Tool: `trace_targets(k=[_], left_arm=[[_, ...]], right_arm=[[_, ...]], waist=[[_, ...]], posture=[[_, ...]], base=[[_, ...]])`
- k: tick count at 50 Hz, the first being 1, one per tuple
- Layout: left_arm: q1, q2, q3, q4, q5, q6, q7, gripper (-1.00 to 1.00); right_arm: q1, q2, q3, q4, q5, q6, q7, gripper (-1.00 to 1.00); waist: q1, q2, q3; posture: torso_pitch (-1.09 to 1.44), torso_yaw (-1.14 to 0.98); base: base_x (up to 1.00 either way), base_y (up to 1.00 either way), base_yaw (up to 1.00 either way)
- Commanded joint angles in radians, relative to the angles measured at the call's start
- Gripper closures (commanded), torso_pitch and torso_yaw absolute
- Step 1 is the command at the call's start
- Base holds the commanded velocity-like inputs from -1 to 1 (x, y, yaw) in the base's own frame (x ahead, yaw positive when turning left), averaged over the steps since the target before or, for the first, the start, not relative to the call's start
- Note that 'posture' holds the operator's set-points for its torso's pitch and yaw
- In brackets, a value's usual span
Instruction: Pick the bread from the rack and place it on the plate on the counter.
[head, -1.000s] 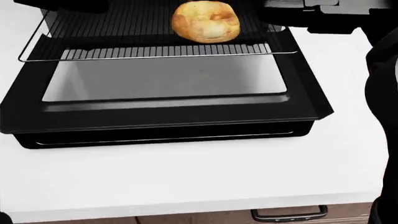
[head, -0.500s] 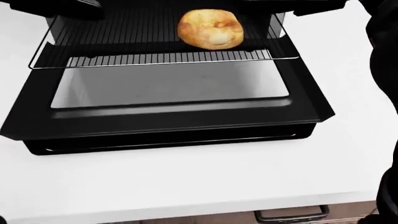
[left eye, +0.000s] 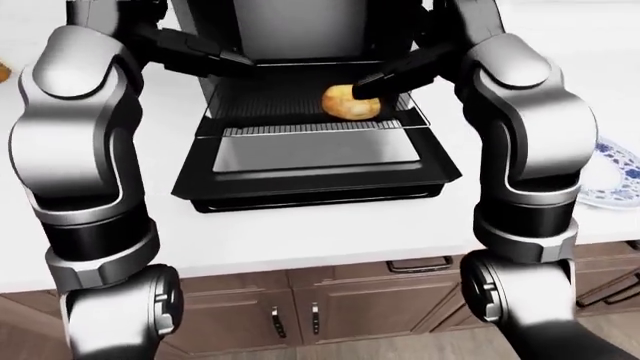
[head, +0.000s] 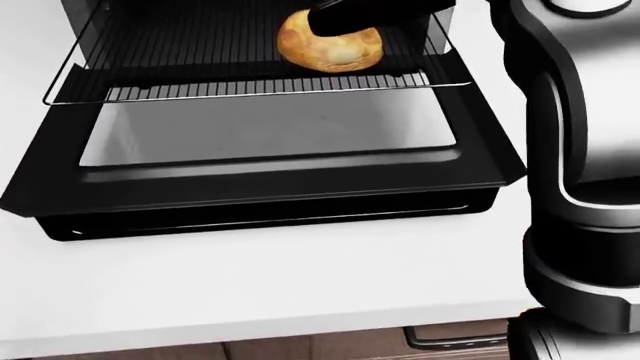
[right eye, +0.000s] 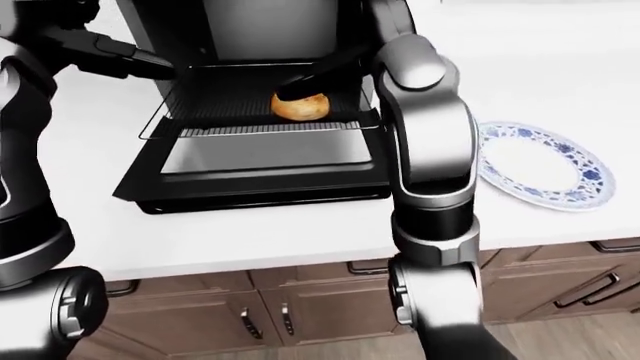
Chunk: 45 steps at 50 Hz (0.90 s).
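The right hand (head: 350, 16) reaches over the bread (head: 330, 41) on the rack (head: 200, 90) at upper centre, apparently to grasp it, finger closure unclear, plate (right eye: 545, 165) waiting right.

The bread (right eye: 301, 106) sits on the pulled-out rack (right eye: 260, 118) of the black oven (right eye: 250, 161). The right hand (right eye: 300, 88) lies against the bread's top, grip unclear. Right of the oven, well apart, a blue-patterned plate (right eye: 543, 165) rests on the counter (right eye: 300, 232).
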Motion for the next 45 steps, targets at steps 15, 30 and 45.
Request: trace_targets(k=[15, 30, 45], left_arm=[[-0.022, 0.015, 0.011, -0.031, 0.004, -0.027, 0.004, -1.0], [-0.028, 0.014, 0.007, -0.009, 0.008, -0.042, 0.002, -1.0], [-0.003, 0.014, 0.013, -0.026, 0.008, -0.042, 0.001, -1.0]], right_arm=[[-0.111, -0.015, 0.023, -0.196, -0.09, 0.322, 0.087, -1.0], [-0.167, 0.035, 0.016, 0.323, -0.129, -0.028, 0.085, -1.0], [-0.154, 0.067, 0.026, 0.422, -0.144, -0.104, 0.078, -1.0]], waist=[[-0.001, 0.014, -0.031], [-0.017, 0.032, -0.037], [-0.018, 0.036, -0.043]], posture=[[0.0, 0.0], [0.0, 0.0], [0.0, 0.0]], base=[[0.0, 0.0, 0.0], [0.0, 0.0, 0.0], [0.0, 0.0, 0.0]])
